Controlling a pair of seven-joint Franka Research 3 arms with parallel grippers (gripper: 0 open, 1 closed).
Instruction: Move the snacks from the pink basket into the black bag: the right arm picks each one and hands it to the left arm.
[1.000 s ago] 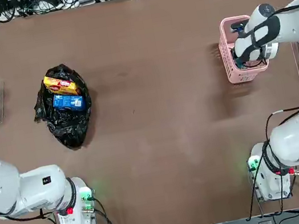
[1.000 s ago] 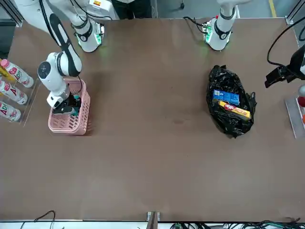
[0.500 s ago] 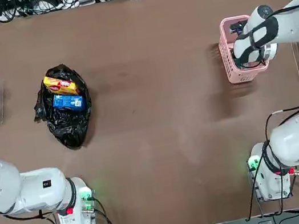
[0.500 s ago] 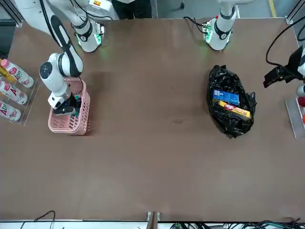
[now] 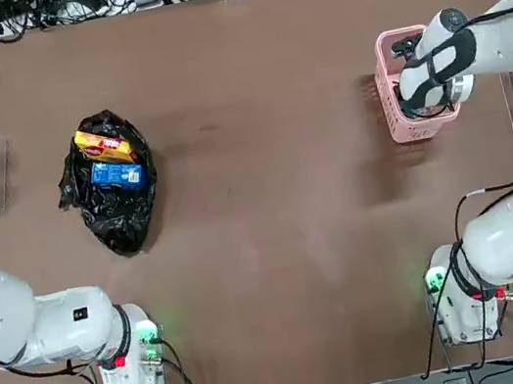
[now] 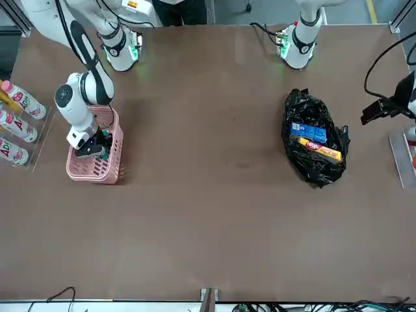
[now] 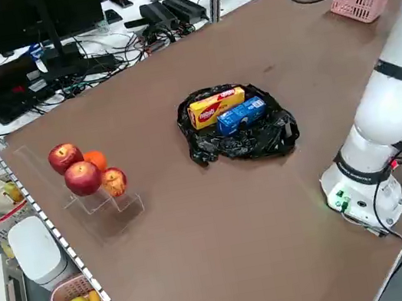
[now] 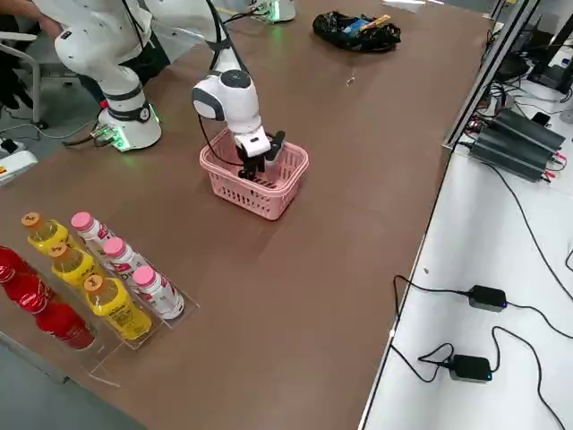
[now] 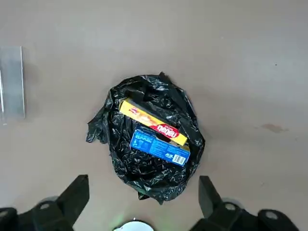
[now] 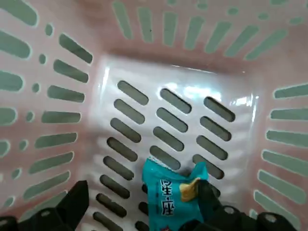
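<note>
2 snacks down, 1 to go by the look of it: the yellow packet (image 5: 104,145) and the blue packet (image 5: 117,174) lie side by side on top of the black bag (image 5: 119,221), which sits crumpled on the left half of the desk (image 5: 268,200), so they rest on its folds more than inside them. Over on the right, the pink basket (image 5: 401,131) holds what looks like the last item, and the right wrist view shows it well: the teal packet (image 10: 172,194) lies flat on the basket's slatted floor, near 1 wall, with nothing else around it. The right gripper (image 6: 90,151) hangs down inside the basket, fingers spread wide and bare, with the teal packet between them and slightly off toward 1 finger; no contact shows yet. The left gripper (image 9: 142,202) hovers well above the bag, looking straight down at it, fingers spread just as wide and holding nothing; in the front view it sits out at the far edge of the desk, away from the basket. So what is left, I judge, is the whole final round: pinch the teal packet, lift it clear of the lattice walls, pass it across to the left arm, and drop it with the other 2.
</note>
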